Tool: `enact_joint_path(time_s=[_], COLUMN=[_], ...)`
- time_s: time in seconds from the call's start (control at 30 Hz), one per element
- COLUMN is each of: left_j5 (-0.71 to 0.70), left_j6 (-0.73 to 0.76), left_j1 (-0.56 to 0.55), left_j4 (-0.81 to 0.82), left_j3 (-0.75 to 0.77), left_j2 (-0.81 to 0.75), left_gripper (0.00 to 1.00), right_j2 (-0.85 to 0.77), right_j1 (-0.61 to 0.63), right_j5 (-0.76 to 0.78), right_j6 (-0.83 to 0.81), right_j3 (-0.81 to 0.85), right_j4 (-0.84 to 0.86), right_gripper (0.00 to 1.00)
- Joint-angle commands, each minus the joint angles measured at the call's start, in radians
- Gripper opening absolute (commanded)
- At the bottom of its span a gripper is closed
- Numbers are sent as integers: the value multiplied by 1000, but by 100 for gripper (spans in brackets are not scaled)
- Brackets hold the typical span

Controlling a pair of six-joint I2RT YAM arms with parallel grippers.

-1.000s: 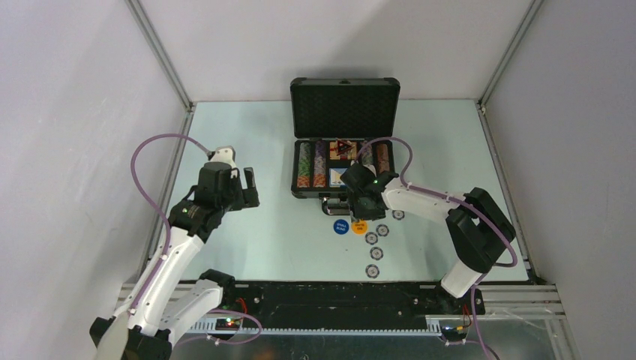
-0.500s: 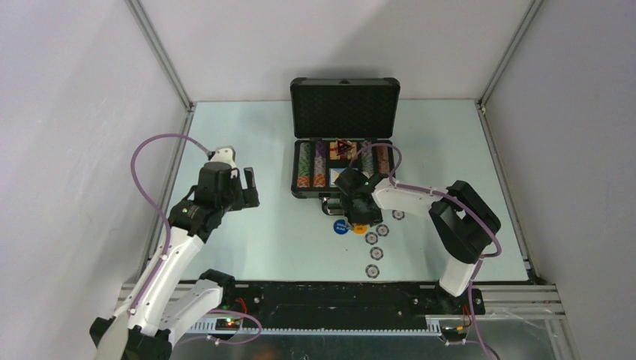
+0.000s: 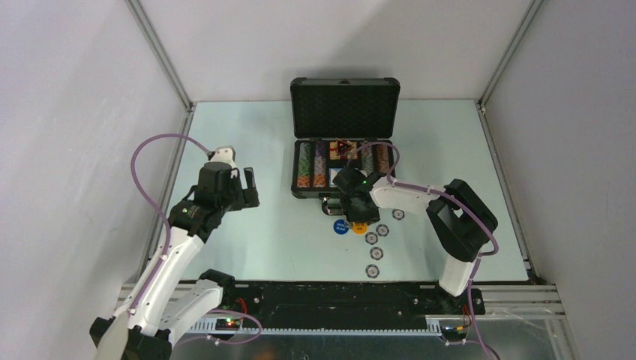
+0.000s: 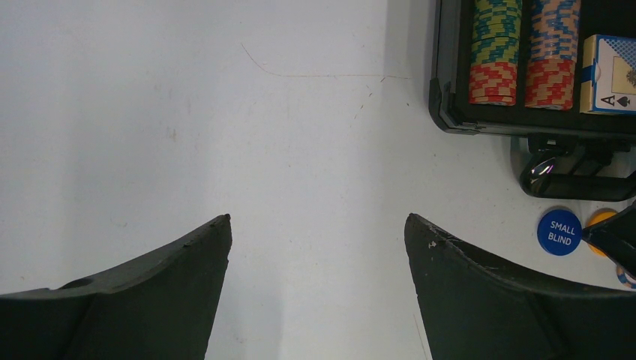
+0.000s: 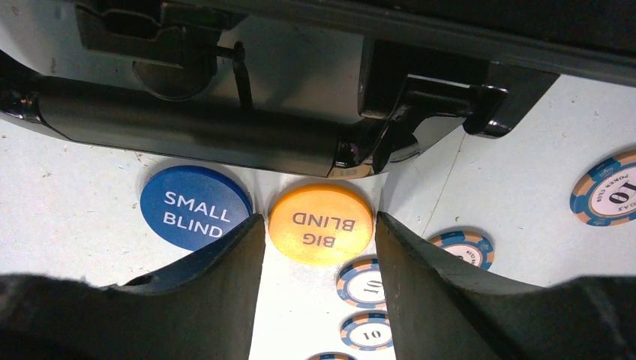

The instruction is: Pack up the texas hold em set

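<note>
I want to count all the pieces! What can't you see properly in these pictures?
Top view: the round orange plastic button is mostly covered by the right gripper.
Left wrist view: the blue-and-white playing-card box is cut off by the right edge.
Right wrist view: a blue-striped round poker chip is cut off by the right edge.

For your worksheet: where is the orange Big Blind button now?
Right wrist view: the orange button sits between the right hand's fingers, beside the blue button.
</note>
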Motion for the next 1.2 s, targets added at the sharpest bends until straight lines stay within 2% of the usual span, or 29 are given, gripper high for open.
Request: enact_joint_path(time_s=[0.0, 0.27, 0.63, 1.17], left_j5=[10, 8, 10, 6], left_j6=[22, 22, 22, 22], left_j1=[7, 7, 7, 8], left_j4=[25, 25, 24, 25], left_j3=[-1, -1, -1, 0], left_j2=[-5, -6, -5, -4], left_gripper=[90, 90, 90, 90], right_j2=[39, 63, 58, -139], right_j1=[15, 21, 29, -32], right_j5=[59, 56, 77, 22], right_j6=[-9, -8, 5, -12], right_j3=[6, 6, 4, 17], right_j4=[-17, -24, -37, 33], right_gripper=[60, 57, 47, 46])
